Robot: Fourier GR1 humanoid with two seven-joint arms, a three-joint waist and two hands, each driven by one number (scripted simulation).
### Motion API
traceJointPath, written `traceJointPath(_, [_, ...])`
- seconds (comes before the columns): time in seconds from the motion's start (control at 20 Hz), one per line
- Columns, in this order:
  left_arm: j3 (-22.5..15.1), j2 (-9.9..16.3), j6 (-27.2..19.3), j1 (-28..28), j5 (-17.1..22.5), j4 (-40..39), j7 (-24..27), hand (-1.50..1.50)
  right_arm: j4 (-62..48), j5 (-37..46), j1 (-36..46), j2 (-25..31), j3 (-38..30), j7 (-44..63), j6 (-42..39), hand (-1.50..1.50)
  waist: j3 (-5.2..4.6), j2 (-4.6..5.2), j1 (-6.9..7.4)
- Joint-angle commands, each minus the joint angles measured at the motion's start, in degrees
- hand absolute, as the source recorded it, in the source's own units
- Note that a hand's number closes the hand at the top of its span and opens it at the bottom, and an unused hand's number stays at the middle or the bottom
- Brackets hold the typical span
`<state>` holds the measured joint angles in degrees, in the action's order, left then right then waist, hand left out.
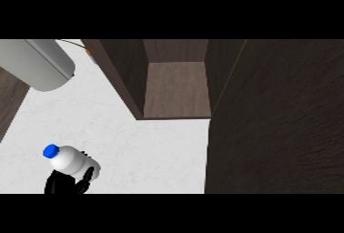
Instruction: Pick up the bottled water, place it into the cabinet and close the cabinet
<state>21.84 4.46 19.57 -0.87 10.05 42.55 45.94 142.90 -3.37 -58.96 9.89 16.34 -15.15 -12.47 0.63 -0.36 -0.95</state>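
Note:
The water bottle [70, 161], white with a blue cap, lies tilted at the lower left above the white counter [148, 141], its cap pointing up and left. My left hand [64, 184] comes in from the bottom edge and is curled round the bottle's lower end, hiding its base. The dark wood cabinet [176, 86] stands at the top centre with its compartment open and nothing inside. Its door [282, 118] is swung open and fills the right side of the view. The bottle is well to the left of and nearer than the opening. My right hand does not show.
A grey rounded cylinder [37, 63] reaches in from the top left corner; I cannot tell what it belongs to. A strip of dark wood [10, 104] borders the counter at the left edge.

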Motion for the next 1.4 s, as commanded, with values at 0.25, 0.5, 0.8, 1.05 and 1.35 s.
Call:
traceJointPath(0.25, [0.1, -0.7, 5.0, -2.1, 2.3, -6.2, 4.1, 1.50, 3.4, -0.9, -3.2, 0.3, 0.8, -0.7, -0.4, -1.50, -0.71, 0.21, -0.33])
traceJointPath(0.5, [-1.5, 0.3, 5.0, -3.7, 1.3, -4.9, 4.2, 1.50, 4.8, -2.4, -3.5, 1.2, -1.2, -0.9, -0.7, -1.50, -0.70, 0.27, -0.23])
traceJointPath(0.8, [-7.7, -4.3, -3.0, -11.3, -1.2, -5.0, 1.5, 1.50, 7.1, -1.8, -1.6, 1.1, 1.7, 3.0, 0.3, -1.50, -0.74, 0.49, -0.27])
traceJointPath(1.05, [-15.5, -4.4, -4.7, -13.5, 4.1, -6.4, 0.4, 1.50, 6.8, -0.5, -2.1, 0.3, 2.8, 1.5, 1.0, -1.50, -0.71, 0.32, -0.23])
traceJointPath(1.35, [-24.2, -4.4, -11.7, -14.4, 13.0, 5.2, -9.3, 1.50, 4.0, -4.0, -2.8, 1.6, 0.7, -0.5, -0.7, -1.50, -0.60, 0.00, 0.13])
